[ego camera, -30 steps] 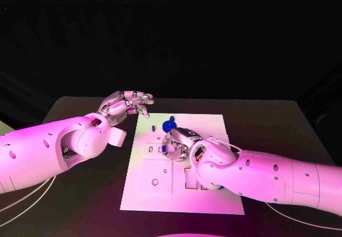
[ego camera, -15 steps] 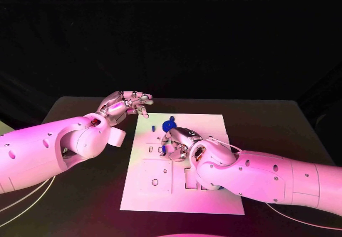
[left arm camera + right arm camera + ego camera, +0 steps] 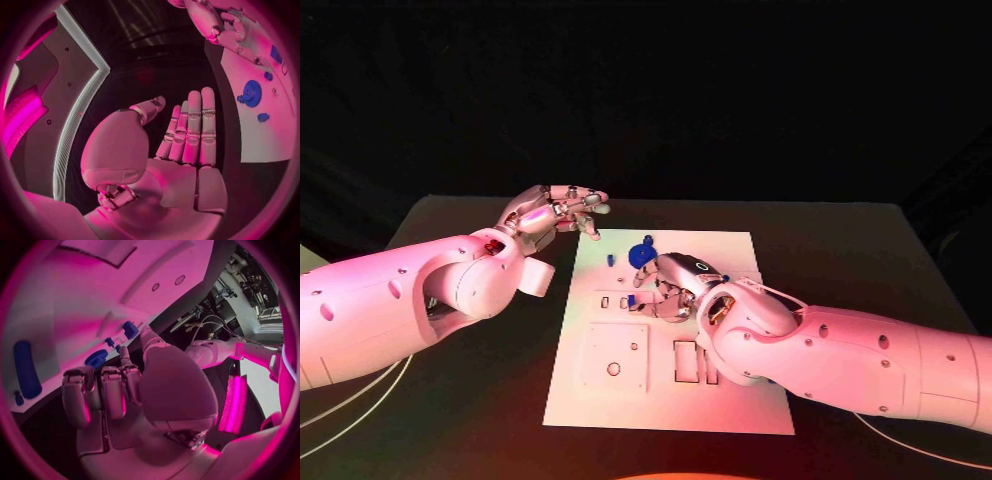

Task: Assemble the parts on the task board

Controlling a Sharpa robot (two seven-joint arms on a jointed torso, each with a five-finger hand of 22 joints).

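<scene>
Black backdrop surrounds a dark bench carrying the white task board at its middle.

Starting at the left, we note the left hand raised off the board's far left corner, over bare bench. The left wrist view shows its fingers straight and pressed side by side, the thumb standing apart, and nothing held. It touches no part.

Moving right onto the board, we find a round blue part near the far edge with a small blue peg just beside it. Nearer the robot lie a square recessed plate and two narrow slots, with no part showing in them.

Next comes the right hand, low over the board's middle, just on the near side of the round part. Its fingers curl inward in the right wrist view. Small blue pieces sit just past the fingertips; we cannot tell whether any is pinched or merely touched. A long blue bar lies on the board well apart from the hand.

Our judgement: the step in hand is picking or seating a small part at the board's centre. It calls for a slow, square descent, fingertips closing on the part's sides only, and the left hand kept clear or pressing the board's edge so the plate does not slide.
</scene>
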